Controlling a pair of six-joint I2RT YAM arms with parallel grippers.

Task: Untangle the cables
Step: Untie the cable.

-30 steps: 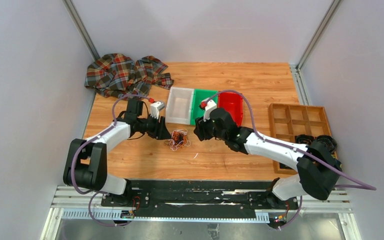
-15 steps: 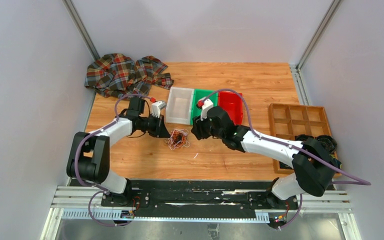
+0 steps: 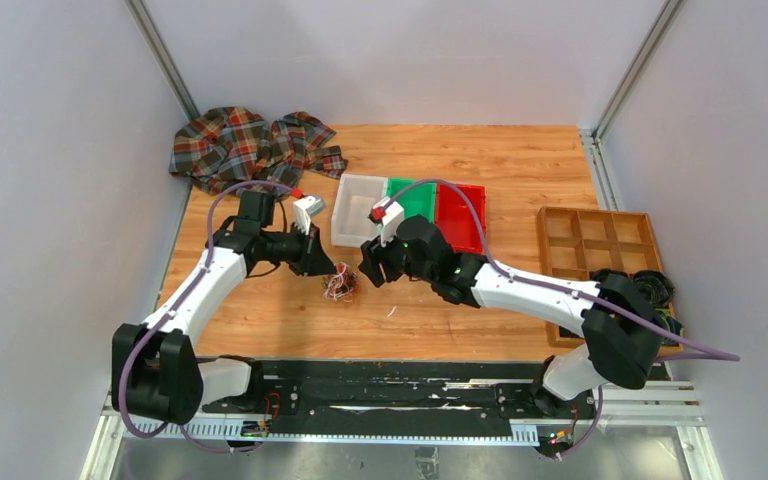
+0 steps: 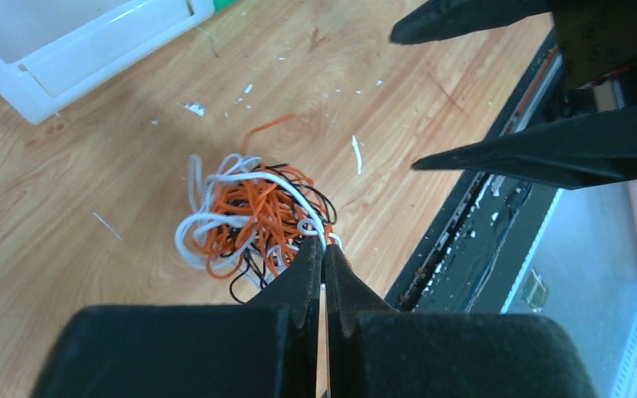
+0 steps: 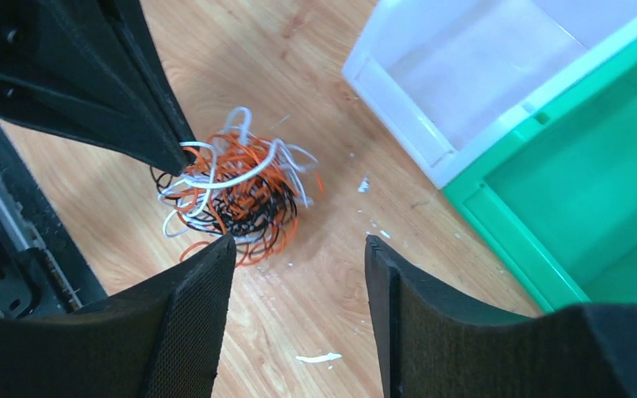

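The cables (image 3: 341, 284) are a small tangled ball of thin white, orange and black strands hanging from my left gripper above the wooden table. In the left wrist view the cables (image 4: 249, 214) sit just ahead of my left gripper (image 4: 323, 249), which is shut with a white strand pinched at its tips. From the right wrist view my right gripper (image 5: 299, 249) stands open, the cables (image 5: 232, 195) just beyond its left finger and nothing between its jaws. From above, the left gripper (image 3: 322, 266) and right gripper (image 3: 368, 272) flank the ball closely.
White bin (image 3: 358, 208), green bin (image 3: 415, 198) and red bin (image 3: 462, 214) stand just behind the grippers. A plaid cloth (image 3: 250, 148) lies at the back left. A wooden compartment tray (image 3: 600, 240) and dark coils (image 3: 652, 286) are at the right.
My left gripper has closed on the edge of the tangle. The right gripper and the tangle have shifted left. The right jaws have widened a little.
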